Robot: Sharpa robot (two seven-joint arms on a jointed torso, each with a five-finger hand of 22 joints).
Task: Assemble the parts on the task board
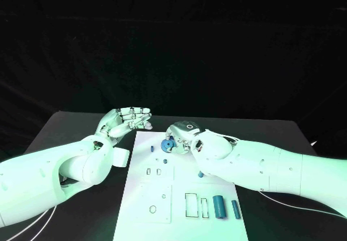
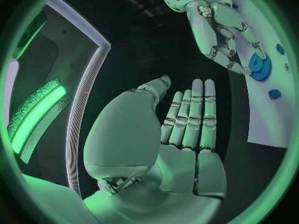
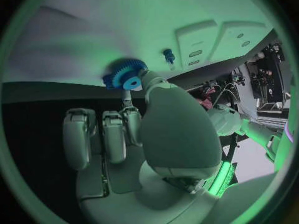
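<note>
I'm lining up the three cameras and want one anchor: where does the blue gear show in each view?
Head view: the blue gear sits at the far end of the task board, at the right hand.
Left wrist view: the gear is near the circle's right rim, at the right hand's fingers.
Right wrist view: the gear is above centre, at the fingers.
Shared landmark: the white task board.

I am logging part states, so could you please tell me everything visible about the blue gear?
The blue gear is a small toothed wheel, plastic by its look, with a lighter hub and a centre hole. It sits at the far end of the white task board, tilted rather than flat. The right robot hand pinches it between fingertips; whether it rests on the board is unclear.
</note>
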